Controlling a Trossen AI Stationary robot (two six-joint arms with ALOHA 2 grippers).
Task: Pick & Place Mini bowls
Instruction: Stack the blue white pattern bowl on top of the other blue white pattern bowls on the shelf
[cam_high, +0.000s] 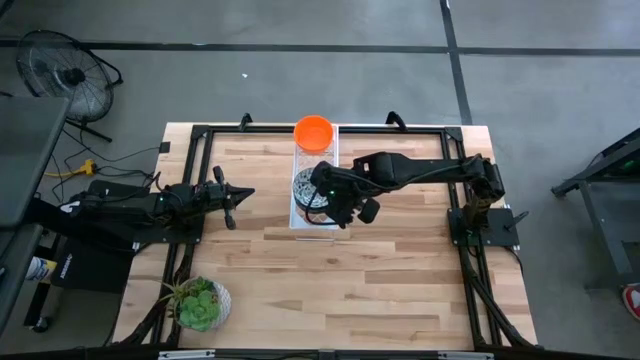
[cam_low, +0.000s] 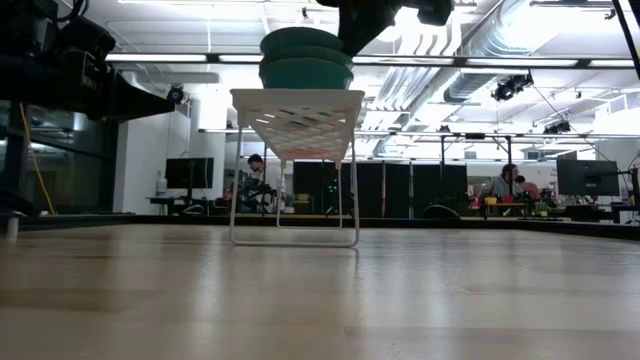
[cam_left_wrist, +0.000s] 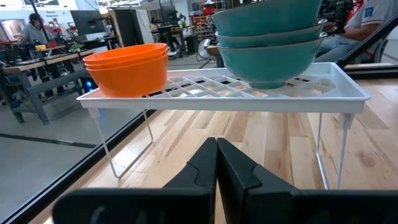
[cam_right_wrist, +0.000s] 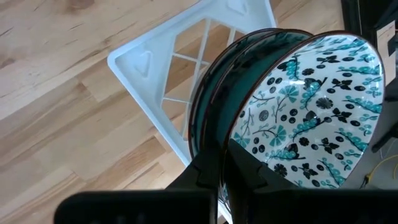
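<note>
A white wire rack (cam_high: 315, 160) stands in the table's middle. A stack of orange mini bowls (cam_high: 314, 131) (cam_left_wrist: 127, 65) sits on the rack's far end. A stack of three patterned mini bowls (cam_high: 308, 188) (cam_left_wrist: 267, 37) (cam_right_wrist: 311, 106), teal outside, rests on its near part. My right gripper (cam_high: 342, 208) (cam_right_wrist: 224, 163) (cam_low: 372, 25) is over the patterned stack, shut on its top bowl. My left gripper (cam_high: 240, 196) (cam_left_wrist: 216, 155) waits shut to the rack's left, level with it. My right gripper pinches the top patterned bowl's rim (cam_right_wrist: 219, 146) on the side toward the table's right. One finger (cam_right_wrist: 252, 168) is inside the bowl and one outside. The fingers come from above, slanting from the right. The bowl sits nested in the stack on the rack.
A potted green plant (cam_high: 198, 303) stands near the table's near left corner. A black frame (cam_high: 200, 130) runs around the table's edges. Bare wood lies in front of the rack (cam_low: 300, 110). People sit at desks in the room beyond.
</note>
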